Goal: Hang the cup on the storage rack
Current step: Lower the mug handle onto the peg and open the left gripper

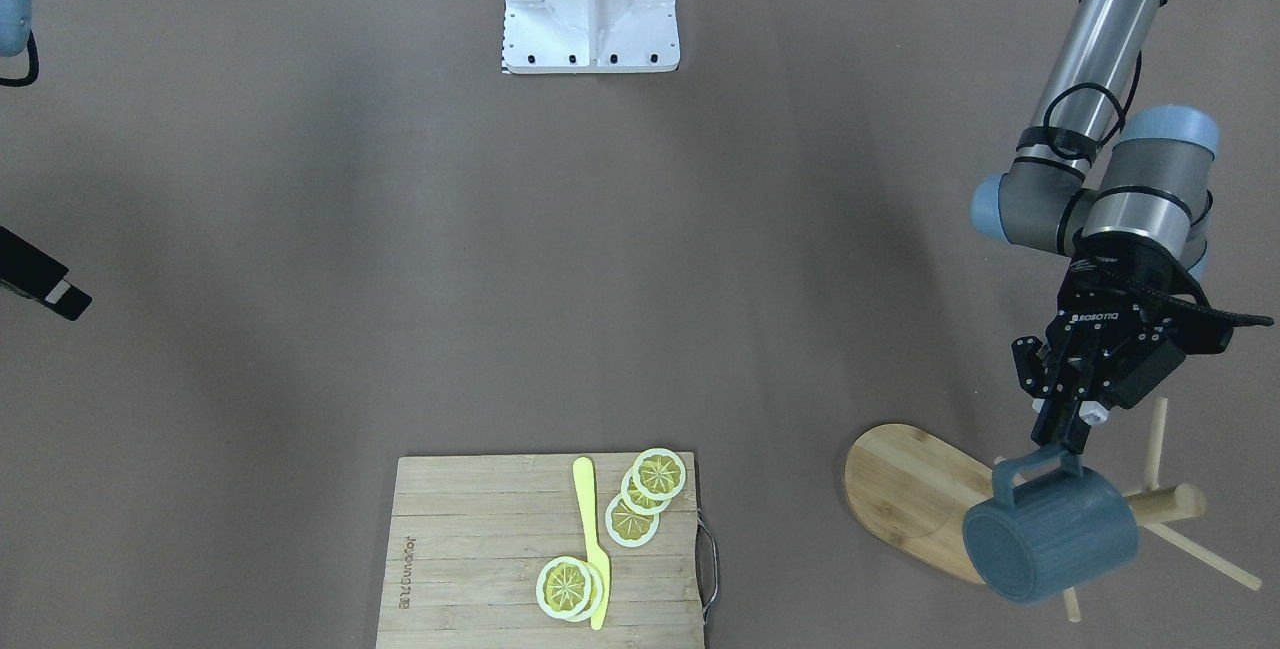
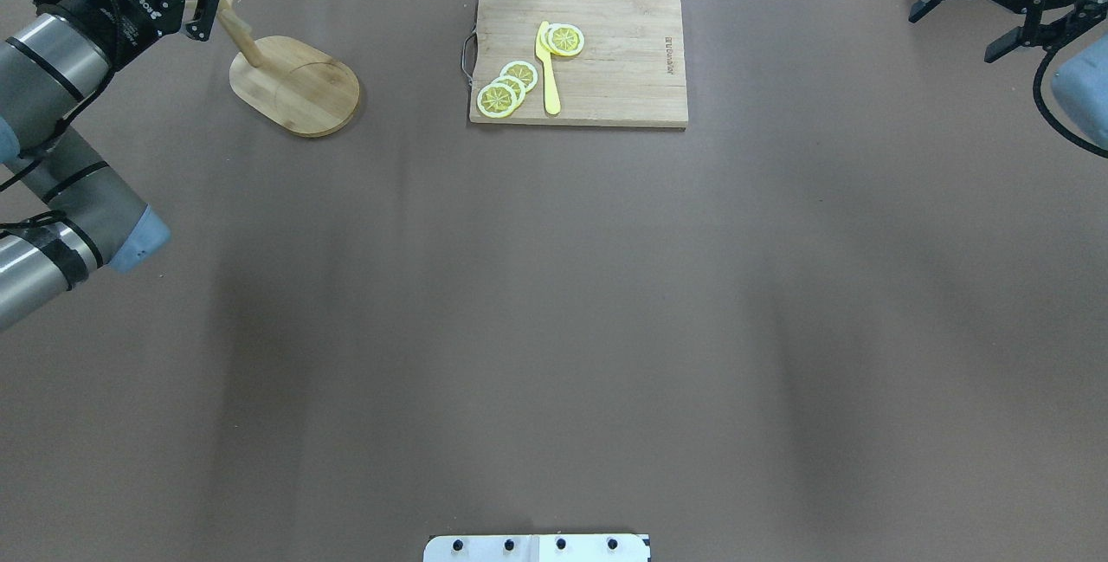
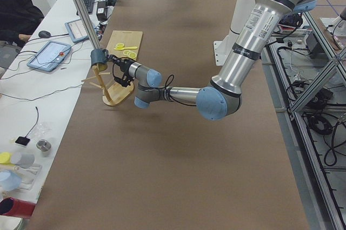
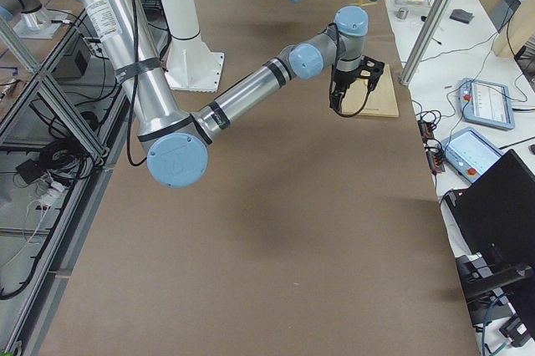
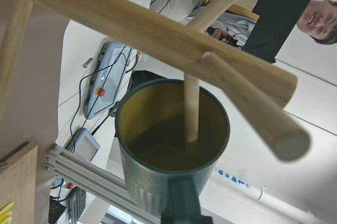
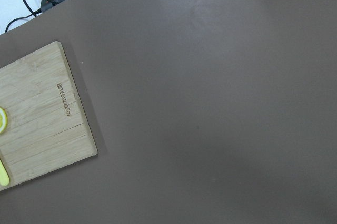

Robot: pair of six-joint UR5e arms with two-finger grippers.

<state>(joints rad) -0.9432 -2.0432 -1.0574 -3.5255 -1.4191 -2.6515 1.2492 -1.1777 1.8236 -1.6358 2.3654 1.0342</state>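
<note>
The table (image 1: 300, 329) is a wide matte brown sheet, flat and bare across the middle of the front view, with open room on every side of me there. At the bottom centre lies a rectangular slatted wooden cutting board (image 1: 480, 549) with a wire handle. The storage rack (image 1: 900, 489) stands at the lower right: a smooth oval bamboo base, a thick round post and thin pegs.

The cup (image 1: 1060, 534) hangs over the base's edge, tipped on its side. It is slate-blue and ribbed, with a squarish handle. In my wrist view a peg crosses its yellow mouth; I cannot tell if they touch.

My left gripper (image 1: 1062, 441) is clamped on that handle. My right gripper (image 2: 961, 25), at the overhead view's upper right, has its fingers spread.

A yellow knife (image 1: 592, 539) and lemon slices (image 1: 640, 499) rest on the board.
</note>
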